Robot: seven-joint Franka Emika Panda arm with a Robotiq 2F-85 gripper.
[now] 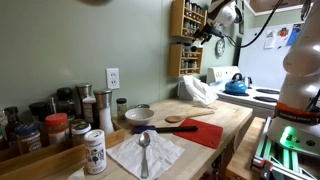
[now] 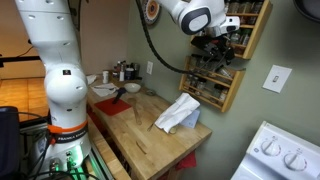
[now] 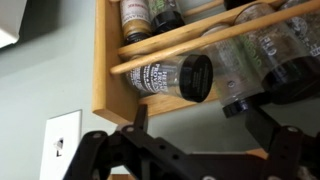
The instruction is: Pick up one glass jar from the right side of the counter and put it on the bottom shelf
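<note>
While the gripper [image 3: 195, 125] hangs in front of the wooden spice rack [image 3: 102, 60], its two fingers [image 3: 105, 150] stand spread wide and pinch nothing. In the wrist view a glass jar [image 3: 165, 78] with a white printed label and a black cap lies tipped over on the top shelf [image 3: 118, 108], just by the front rail, its cap pointing outward. The label hides what is inside. Just beside it, more dark-capped jars [image 3: 245, 70] lean in the same tier, their fill too blurred to name, and labelled jars [image 3: 165, 12] stand on the tier below. A white switch plate [image 3: 60, 145] sits on the wall beside the rack.

In both exterior views the claw is up at the rack, well above the counter [image 1: 232, 117]. On that worktop in an exterior view stand a cluster of spice jars [image 1: 57, 128], one red-lidded, and a white labelled shaker [image 1: 95, 152] in front of them. Farther along is a bowl [image 1: 139, 116] that looks empty, then a wooden spoon [image 1: 180, 119], a red cloth [image 1: 205, 133] and a crumpled white cloth [image 1: 197, 90]. A metal spoon [image 1: 144, 150] lies on a napkin [image 1: 165, 152]. A blue kettle [image 1: 236, 85] sits on the stove beyond.
</note>
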